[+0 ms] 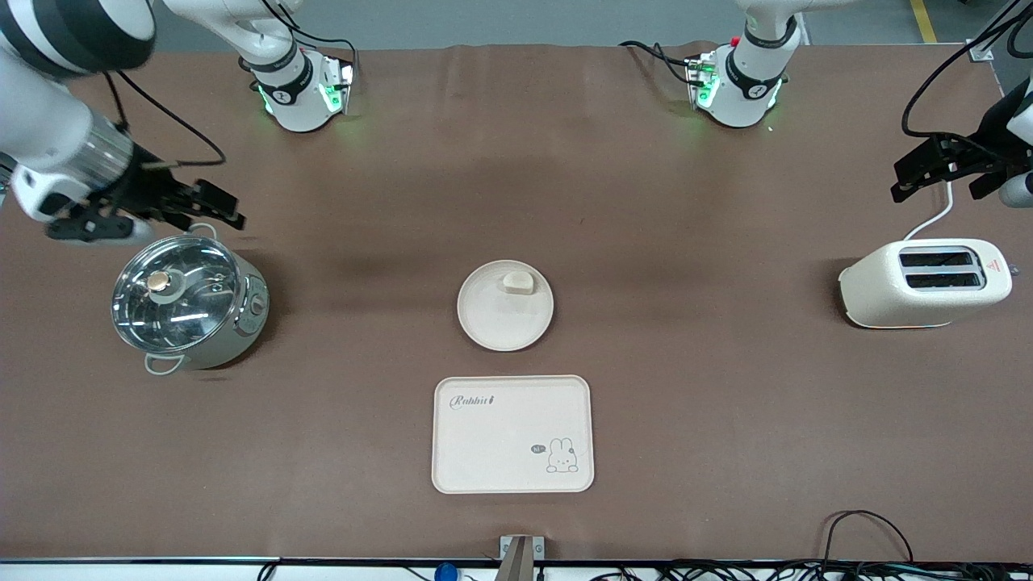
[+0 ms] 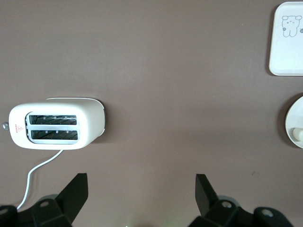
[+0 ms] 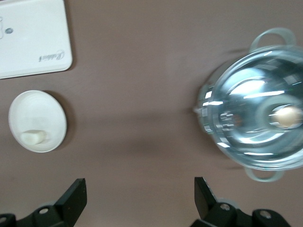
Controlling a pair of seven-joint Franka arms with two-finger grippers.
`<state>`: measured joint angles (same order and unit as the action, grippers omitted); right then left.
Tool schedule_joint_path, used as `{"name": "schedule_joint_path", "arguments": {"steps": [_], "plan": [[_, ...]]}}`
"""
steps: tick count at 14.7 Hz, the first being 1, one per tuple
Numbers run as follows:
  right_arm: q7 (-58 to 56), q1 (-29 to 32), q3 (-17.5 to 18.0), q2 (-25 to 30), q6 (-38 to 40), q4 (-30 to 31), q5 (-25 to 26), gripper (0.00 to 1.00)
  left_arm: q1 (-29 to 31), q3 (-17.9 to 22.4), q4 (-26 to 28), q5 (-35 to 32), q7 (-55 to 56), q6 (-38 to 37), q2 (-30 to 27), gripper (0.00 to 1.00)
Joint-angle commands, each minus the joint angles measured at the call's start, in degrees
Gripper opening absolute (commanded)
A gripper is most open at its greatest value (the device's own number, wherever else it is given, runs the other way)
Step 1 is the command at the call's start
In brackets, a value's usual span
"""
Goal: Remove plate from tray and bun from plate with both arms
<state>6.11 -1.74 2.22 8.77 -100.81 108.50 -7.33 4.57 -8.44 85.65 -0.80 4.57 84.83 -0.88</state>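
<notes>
A: Front view. You will find the plate (image 1: 505, 305) at the centre of the frame, resting on the bare table (image 1: 686, 387) just above the tray (image 1: 513, 434), a strip of brown cloth showing between the two. So the first half of your task reads as done.

B: And the bun (image 1: 517, 282)?

A: It lies on the plate, near the upper part of the rim. That half is left to you (the bun has to come off the plate).

B: Where do my tools stand?

A: The right gripper (image 1: 211, 207) hangs at the frame's left edge, over the upper rim of the steel pot (image 1: 190, 303), its fingers apart and holding nothing. The left gripper (image 1: 928, 173) hangs at the right edge, above the white toaster (image 1: 924, 282), likewise spread and empty. Both are well apart from the plate.

B: Do the wrist views agree?

A: They do: each shows two dark fingertips wide apart over bare cloth. The right wrist view is a little smeared around the pot, so whether the gripper touches it you probably cannot settle from there.
</notes>
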Motion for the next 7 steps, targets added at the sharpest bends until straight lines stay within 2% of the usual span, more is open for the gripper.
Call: {"name": "schedule_joint_path", "arguments": {"steps": [1,7], "plan": [[0.0,1.1,1.1,-0.7,3.0,-7.2,7.3,1.0,0.2,-0.4,0.0,-1.2,-0.8,-1.1,-0.5,1.0],[-0.2,5.2,0.8,-5.3,7.2,-18.7,7.2,1.0,0.3,-0.3,-0.5,-1.2,-0.7,-1.1,-0.5,1.0]]}}
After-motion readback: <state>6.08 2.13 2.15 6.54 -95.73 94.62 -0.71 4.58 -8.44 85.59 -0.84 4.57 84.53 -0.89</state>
